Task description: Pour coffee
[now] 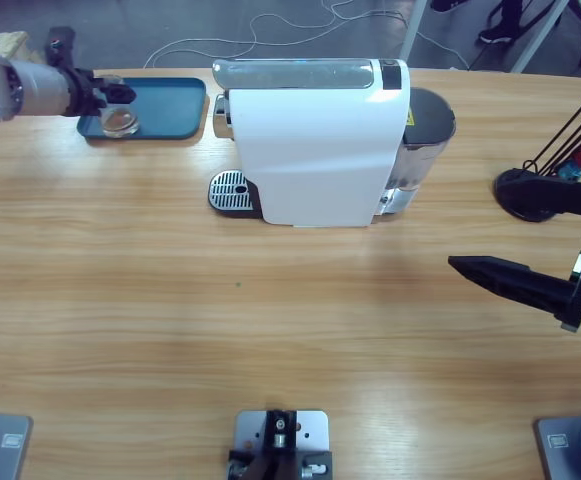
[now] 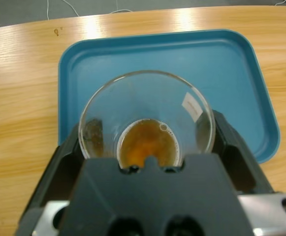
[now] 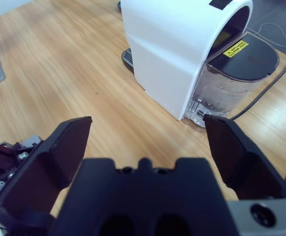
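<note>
Coffee machine (image 1: 315, 140) mid-top of high view, drip grate (image 1: 231, 191) at its lower left. Blue tray (image 1: 175, 110) upper left. We see left gripper (image 1: 113, 95) over tray, jaws clamped on glass tumbler (image 1: 121, 119) either side. Tumbler upright, mouth up, coffee (image 2: 147, 142) shallow in bottom. Right gripper (image 1: 490, 270) far right, jaws apart, holding nothing. Left arm nearer by far. We judge next move: w/ left, at tumbler; pour target, if any, unclear.
</note>
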Robot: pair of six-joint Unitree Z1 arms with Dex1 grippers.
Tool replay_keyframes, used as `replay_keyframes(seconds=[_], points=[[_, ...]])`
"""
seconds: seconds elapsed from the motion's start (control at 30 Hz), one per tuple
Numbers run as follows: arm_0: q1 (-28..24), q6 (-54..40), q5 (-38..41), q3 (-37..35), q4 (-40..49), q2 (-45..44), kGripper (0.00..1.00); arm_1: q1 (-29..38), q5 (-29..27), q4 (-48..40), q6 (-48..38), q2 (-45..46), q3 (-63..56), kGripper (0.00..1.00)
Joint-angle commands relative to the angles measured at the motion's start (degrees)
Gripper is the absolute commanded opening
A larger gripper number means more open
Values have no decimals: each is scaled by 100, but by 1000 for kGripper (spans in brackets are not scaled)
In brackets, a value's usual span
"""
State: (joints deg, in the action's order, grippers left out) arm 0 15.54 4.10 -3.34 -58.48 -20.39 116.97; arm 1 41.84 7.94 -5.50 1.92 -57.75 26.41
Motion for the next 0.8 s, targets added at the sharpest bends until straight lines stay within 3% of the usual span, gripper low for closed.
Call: replay_keyframes(seconds=[0.03, 0.4, 0.6, 0.8], points=[[-7, 89, -106, 128, 352, 93, 982, 54, -107, -83, 37, -79, -206, 1000], [2, -122, -141, 320, 238, -735, 982, 54, -117, -92, 37, -49, -215, 1000], [2, -109, -90, 235, 238, -380, 982, 57, -117, -92, 37, 27, -233, 1000], [603, -222, -120, 1410, 227, -2477, 982, 56, -152, -101, 37, 7, -233, 1000]])
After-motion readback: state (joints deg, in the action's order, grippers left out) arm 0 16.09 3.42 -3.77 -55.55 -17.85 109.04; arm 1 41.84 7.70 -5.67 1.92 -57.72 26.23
